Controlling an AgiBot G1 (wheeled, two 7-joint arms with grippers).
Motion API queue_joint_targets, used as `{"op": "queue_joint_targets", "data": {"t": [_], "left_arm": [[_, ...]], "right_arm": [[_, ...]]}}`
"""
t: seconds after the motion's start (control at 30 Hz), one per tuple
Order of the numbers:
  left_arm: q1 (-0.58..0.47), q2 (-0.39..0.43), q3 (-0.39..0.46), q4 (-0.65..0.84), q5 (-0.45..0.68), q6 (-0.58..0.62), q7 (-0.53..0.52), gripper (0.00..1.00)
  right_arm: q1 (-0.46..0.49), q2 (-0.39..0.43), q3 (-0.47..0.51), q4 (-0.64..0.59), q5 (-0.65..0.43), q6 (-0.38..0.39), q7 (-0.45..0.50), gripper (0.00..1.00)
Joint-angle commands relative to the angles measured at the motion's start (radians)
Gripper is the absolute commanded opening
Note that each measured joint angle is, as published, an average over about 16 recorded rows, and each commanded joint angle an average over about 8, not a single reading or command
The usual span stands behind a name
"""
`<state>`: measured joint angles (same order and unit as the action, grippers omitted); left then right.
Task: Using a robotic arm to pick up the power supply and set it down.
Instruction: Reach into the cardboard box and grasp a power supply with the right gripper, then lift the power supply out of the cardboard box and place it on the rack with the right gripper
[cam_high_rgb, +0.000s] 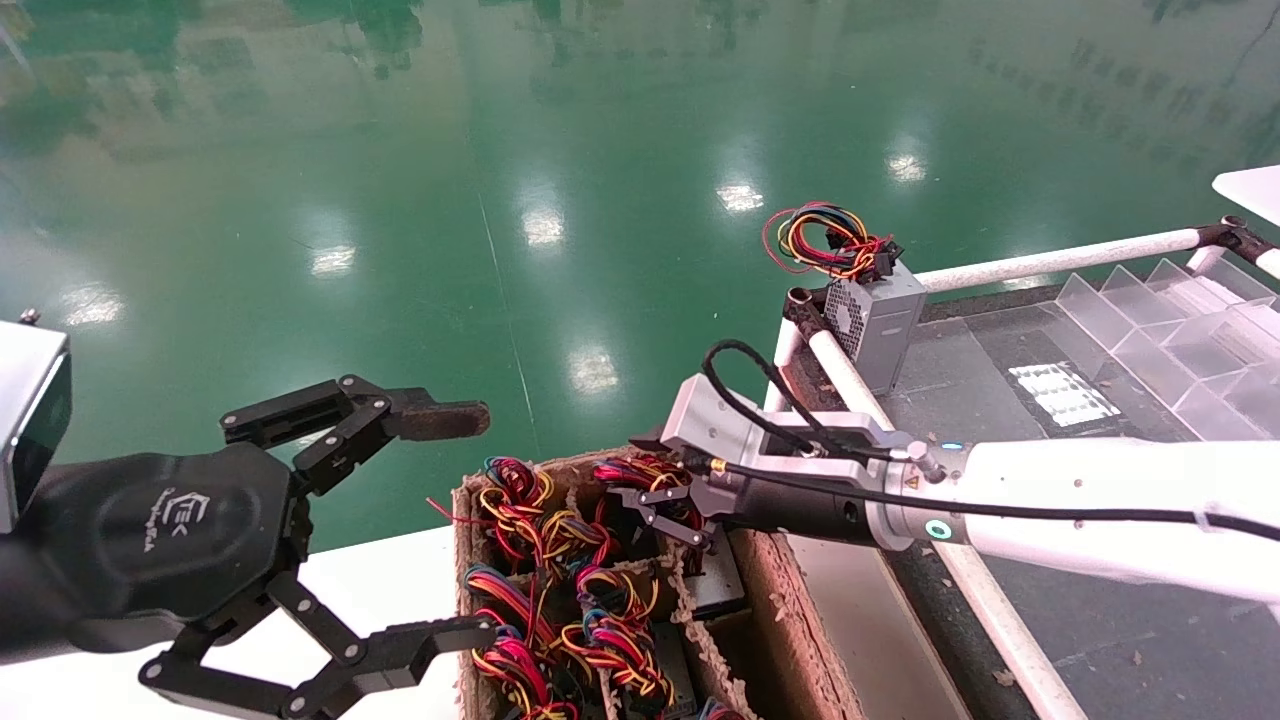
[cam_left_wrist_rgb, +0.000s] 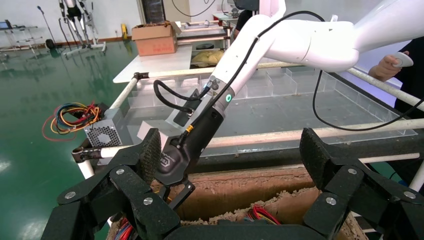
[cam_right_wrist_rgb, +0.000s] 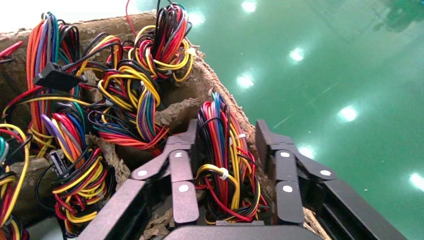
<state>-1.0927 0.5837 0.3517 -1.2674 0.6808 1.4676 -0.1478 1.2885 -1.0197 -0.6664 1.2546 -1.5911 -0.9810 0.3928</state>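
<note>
A power supply stands in the far right compartment of the cardboard box (cam_high_rgb: 790, 610). Its red, yellow and orange wire bundle (cam_right_wrist_rgb: 225, 165) points up, and a strip of grey casing (cam_high_rgb: 718, 588) shows below it. My right gripper (cam_high_rgb: 665, 510), black on a white forearm, reaches down into that compartment. In the right wrist view the right gripper (cam_right_wrist_rgb: 227, 132) is open, one finger on each side of the bundle, not closed on it. My left gripper (cam_high_rgb: 480, 525) hovers wide open at the box's left edge, holding nothing.
Several more wire bundles (cam_right_wrist_rgb: 135, 100) fill the box's other compartments. Another grey box with a honeycomb vent (cam_high_rgb: 880, 320) stands on the dark table's corner by a white pipe rail (cam_high_rgb: 850, 375). Clear acrylic dividers (cam_high_rgb: 1180, 320) sit farther right. Green floor lies beyond.
</note>
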Motion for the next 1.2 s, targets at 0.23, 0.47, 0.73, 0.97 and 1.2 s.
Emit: {"op": "queue_joint_targets", "data": {"t": [0.23,0.47,0.73,0.97,1.2], "left_arm": [[0.0,0.0,0.0,0.0,0.0,0.0,0.0,1.0],[0.0,0.0,0.0,0.0,0.0,0.0,0.0,1.0],[0.0,0.0,0.0,0.0,0.0,0.0,0.0,1.0],[0.0,0.0,0.0,0.0,0.0,0.0,0.0,1.0],[0.0,0.0,0.0,0.0,0.0,0.0,0.0,1.0]], "right_arm": [[-0.021,-0.004,-0.002,0.015,-0.023,0.036,-0.016,0.0],[-0.036,0.005,0.008,0.036,-0.022,0.059,-0.011,0.0],[-0.051,0.064,0.069,0.074,0.069,0.066,-0.015,0.0],[-0.05,0.133,0.159,0.081,0.194,0.068,-0.05,0.0],[-0.031,0.203,0.265,0.076,0.309,0.082,-0.096,0.0]]}}
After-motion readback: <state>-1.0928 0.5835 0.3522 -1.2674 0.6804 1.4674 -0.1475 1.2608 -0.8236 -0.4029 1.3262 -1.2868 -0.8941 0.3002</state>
